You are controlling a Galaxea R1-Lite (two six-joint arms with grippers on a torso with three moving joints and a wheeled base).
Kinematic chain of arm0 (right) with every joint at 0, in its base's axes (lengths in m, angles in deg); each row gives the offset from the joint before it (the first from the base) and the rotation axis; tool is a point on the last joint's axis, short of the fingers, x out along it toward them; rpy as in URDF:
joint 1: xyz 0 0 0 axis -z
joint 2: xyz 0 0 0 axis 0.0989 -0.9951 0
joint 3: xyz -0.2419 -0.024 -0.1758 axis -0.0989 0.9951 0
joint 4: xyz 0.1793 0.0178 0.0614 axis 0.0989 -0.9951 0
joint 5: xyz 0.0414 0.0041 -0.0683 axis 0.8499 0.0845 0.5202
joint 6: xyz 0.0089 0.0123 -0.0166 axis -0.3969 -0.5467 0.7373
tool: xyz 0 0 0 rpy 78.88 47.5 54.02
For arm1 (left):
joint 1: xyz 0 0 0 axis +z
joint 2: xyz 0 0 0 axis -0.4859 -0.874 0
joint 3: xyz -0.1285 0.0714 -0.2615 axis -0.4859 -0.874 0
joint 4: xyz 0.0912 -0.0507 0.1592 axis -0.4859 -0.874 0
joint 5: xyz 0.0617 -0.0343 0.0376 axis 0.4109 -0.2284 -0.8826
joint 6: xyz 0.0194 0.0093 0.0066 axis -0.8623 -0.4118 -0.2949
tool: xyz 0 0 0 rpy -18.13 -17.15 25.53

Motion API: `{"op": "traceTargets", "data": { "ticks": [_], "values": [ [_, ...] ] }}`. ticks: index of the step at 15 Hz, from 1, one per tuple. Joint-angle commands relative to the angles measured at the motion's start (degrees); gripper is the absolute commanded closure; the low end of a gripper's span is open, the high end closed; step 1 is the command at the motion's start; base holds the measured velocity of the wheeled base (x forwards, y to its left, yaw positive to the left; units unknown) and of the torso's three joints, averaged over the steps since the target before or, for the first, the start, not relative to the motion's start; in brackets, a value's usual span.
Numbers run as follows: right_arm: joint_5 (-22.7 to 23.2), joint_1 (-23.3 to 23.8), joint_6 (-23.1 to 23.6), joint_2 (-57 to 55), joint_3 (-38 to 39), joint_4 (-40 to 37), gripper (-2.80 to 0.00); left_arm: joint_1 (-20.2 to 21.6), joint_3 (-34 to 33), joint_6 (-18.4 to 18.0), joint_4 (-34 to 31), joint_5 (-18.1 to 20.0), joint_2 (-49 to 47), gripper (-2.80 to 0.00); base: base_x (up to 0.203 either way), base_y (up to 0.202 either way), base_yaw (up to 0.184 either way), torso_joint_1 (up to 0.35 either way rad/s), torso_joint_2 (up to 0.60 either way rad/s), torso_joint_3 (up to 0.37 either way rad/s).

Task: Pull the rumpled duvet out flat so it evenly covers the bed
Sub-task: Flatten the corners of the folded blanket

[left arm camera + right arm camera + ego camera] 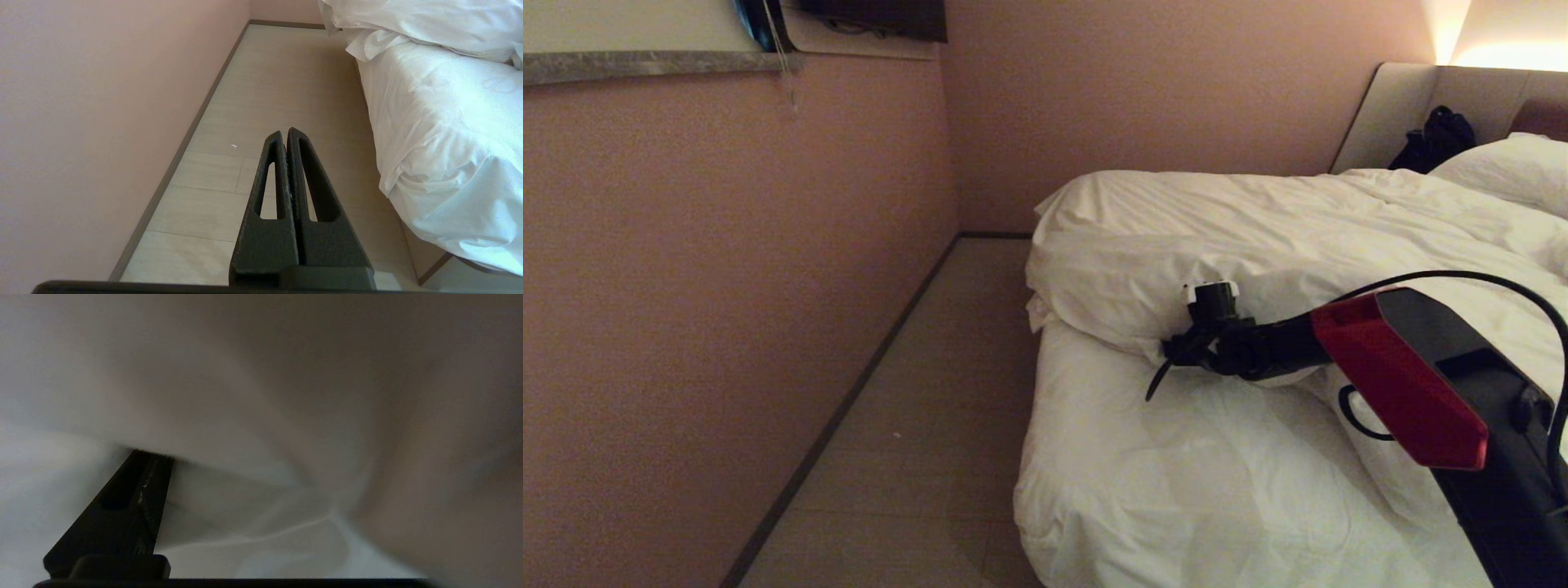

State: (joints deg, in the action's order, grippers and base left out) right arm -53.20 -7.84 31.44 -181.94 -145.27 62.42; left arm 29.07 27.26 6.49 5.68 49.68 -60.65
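The puffy white duvet point(1258, 237) lies bunched over the far part of the bed, and its folded edge ends partway down the mattress. The near part of the bed point(1176, 474) shows only the white sheet. My right gripper point(1188, 343) reaches in from the right to that folded edge at the bed's left side. In the right wrist view one dark finger point(135, 490) stands far to one side, and duvet cloth point(261, 396) fills the space and hides the other finger. My left gripper point(284, 132) hangs shut and empty over the floor beside the bed point(449, 143).
A strip of pale tiled floor point(915, 425) runs between the bed and the pink wall point(727, 286). A pillow point(1511, 167) and a black bag point(1437, 139) lie by the headboard point(1388, 114). A shelf edge point(645, 65) juts from the wall high up.
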Motion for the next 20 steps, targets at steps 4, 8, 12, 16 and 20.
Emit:
{"op": "traceTargets", "data": {
  "ticks": [4, 8, 12, 16, 20],
  "values": [
    [-1.07, 0.94, -0.03, -4.49, -4.82, -4.36, -2.8, 0.0, 0.0, 0.02, 0.02, -0.02, 0.0, 0.0, 0.0, 0.0, 0.0, 0.0, 0.0, 0.0],
    [-1.02, 0.95, -0.7, -3.51, -4.66, -4.41, 0.0, 0.0, 0.0, 0.02, 0.02, -0.02, 0.0, 0.0, 0.0, 0.0, 0.0, 0.0, 0.0, 0.0],
    [-0.07, 0.86, -3.92, 0.94, -4.59, -7.44, 0.0, 0.0, 0.0, 0.02, 0.02, -0.02, 0.0, 0.0, 0.0, 0.0, 0.0, 0.0, 0.0, 0.0],
    [6.51, 0.86, -8.9, 7.84, -4.77, -12.67, 0.0, 0.0, 0.0, 0.02, 0.02, -0.02, 0.0, 0.0, 0.0, 0.0, 0.0, 0.0, 0.0, 0.0],
    [13.58, 0.14, -13.83, 14.87, -4.85, -18.4, 0.0, 0.0, 0.0, 0.02, 0.02, -0.02, 0.0, 0.0, 0.0, 0.0, 0.0, 0.0, 0.0, 0.0]
  ]
}}
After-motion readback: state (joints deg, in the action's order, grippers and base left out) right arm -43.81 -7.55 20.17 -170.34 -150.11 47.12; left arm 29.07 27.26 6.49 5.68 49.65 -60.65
